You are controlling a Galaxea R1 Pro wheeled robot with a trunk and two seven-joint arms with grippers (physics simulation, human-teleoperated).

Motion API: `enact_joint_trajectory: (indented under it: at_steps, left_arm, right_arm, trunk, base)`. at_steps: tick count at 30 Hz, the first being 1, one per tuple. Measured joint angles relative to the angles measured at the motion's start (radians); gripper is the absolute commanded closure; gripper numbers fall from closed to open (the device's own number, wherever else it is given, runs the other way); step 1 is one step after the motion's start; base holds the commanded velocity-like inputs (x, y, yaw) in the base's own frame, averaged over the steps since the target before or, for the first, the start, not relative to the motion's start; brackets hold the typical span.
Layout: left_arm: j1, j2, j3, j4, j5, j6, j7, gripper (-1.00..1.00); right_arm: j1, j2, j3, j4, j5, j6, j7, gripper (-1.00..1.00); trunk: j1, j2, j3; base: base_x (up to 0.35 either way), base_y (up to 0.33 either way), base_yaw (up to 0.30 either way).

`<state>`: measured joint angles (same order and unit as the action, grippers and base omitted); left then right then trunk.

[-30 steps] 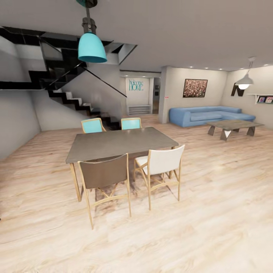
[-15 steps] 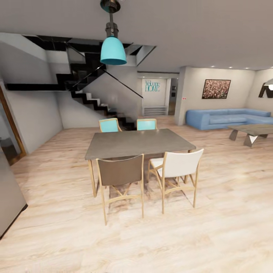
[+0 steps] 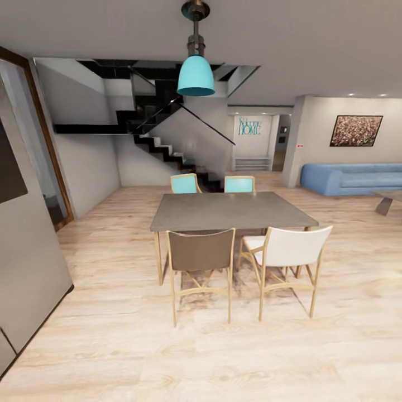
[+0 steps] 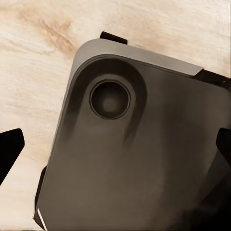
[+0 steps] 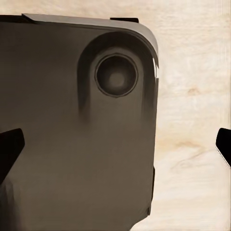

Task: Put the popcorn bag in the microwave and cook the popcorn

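Fingers, left arm point(image 4: 9, 153): dark tips at both edges of the left wrist view, set wide apart, holding nothing; they hang over the robot's own grey base point(image 4: 139, 154) and the wood floor point(image 4: 33, 57), which suits an arm tucked for travel.
Fingers, right arm point(image 5: 10, 150): likewise spread and empty, tips at either edge of the right wrist view, above the same base and floor.
Dining table point(image 3: 229, 210): grey top on pale wooden legs, bare, at room centre.
Chairs: brown-backed chair point(image 3: 201, 252) and white-backed chair point(image 3: 293, 248) on the near side, two turquoise chairs point(image 3: 184, 183) on the far side, all pushed close to the table.
Pendant lamp point(image 3: 196, 76): turquoise shade, hung over the table.
Staircase point(image 3: 162, 145): dark steps along the far wall.
Sofa point(image 3: 352, 178): blue, far right.
Grey panel point(image 3: 28, 251): tall flat front at near left; it belongs to a refrigerator.
Popcorn bag, countertop, microwave: not located here. Judgement: the robot is in transit, kitchen yet to be reached, task at its start.
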<state>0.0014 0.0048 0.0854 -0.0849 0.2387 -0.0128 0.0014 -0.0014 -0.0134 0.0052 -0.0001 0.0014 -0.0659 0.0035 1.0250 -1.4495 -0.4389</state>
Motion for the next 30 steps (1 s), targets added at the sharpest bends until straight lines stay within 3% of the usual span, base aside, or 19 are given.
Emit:
enact_joint_trajectory:
  at_steps: [8,30]
  left_arm:
    - [0.0,0.002,-0.002,0.0,0.057,0.0,0.0,-1.0]
    - [0.0,0.003,-0.009,-0.005,0.058,0.0,-0.002,-1.0]
  right_arm:
    - [0.0,0.0,0.001,0.0,0.018,0.0,-0.001,-1.0]
    - [0.0,-0.002,0.001,0.0,0.019,-0.001,-0.001,-1.0]
  trunk:
    - [0.0,0.0,0.0]
    - [0.0,0.0,0.0]
  base:
    - [0.0,0.0,0.282]
    - [0.0,0.0,0.282]
